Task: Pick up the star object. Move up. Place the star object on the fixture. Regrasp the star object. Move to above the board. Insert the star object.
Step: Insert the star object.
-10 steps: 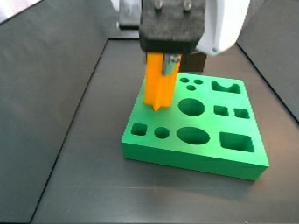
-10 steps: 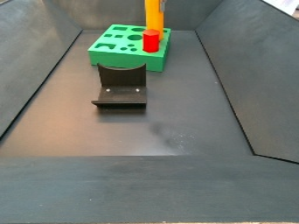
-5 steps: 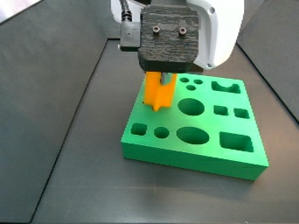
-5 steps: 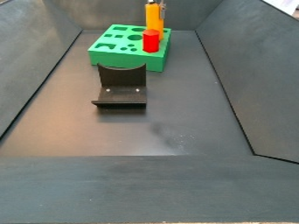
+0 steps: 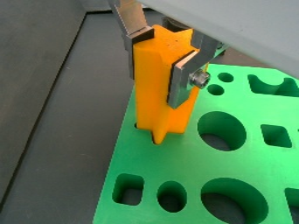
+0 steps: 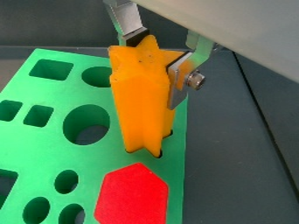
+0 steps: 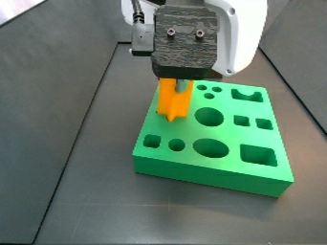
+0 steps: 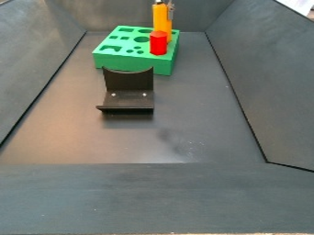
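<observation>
The orange star object (image 5: 158, 92) stands upright with its lower end in a hole at the edge of the green board (image 5: 239, 179). It also shows in a wrist view (image 6: 140, 101) and in both side views (image 7: 174, 99) (image 8: 160, 16). My gripper (image 5: 162, 61) is shut on its upper part, one silver finger on each side; in a wrist view the gripper (image 6: 155, 63) shows the same grasp. The board (image 7: 217, 134) lies on the dark floor. The fixture (image 8: 127, 92) stands in front of the board (image 8: 123, 46), away from the gripper.
A red hexagonal peg (image 8: 159, 41) stands in the board next to the star object; its top shows in a wrist view (image 6: 131, 192). Dark sloped walls (image 8: 37, 83) enclose the floor on both sides.
The gripper has come down with the star object: its lower end has gone further into the hole. Nothing has visibly moved in the last half second.
</observation>
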You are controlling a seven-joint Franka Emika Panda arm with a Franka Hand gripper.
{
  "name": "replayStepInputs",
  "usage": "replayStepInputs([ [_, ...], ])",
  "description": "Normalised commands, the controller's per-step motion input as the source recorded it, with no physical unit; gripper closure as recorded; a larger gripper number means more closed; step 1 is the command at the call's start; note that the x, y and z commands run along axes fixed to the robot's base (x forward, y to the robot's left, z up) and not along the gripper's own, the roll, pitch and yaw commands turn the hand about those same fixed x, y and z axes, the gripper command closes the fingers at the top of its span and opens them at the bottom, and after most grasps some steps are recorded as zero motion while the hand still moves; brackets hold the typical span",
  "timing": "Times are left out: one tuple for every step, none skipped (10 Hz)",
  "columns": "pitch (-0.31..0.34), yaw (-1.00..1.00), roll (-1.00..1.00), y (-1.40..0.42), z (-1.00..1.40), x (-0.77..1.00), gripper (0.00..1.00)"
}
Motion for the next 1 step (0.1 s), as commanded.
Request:
replayStepInputs([
  [0.0, 0.0, 0.0, 0.0, 0.0, 0.0, 1.0],
])
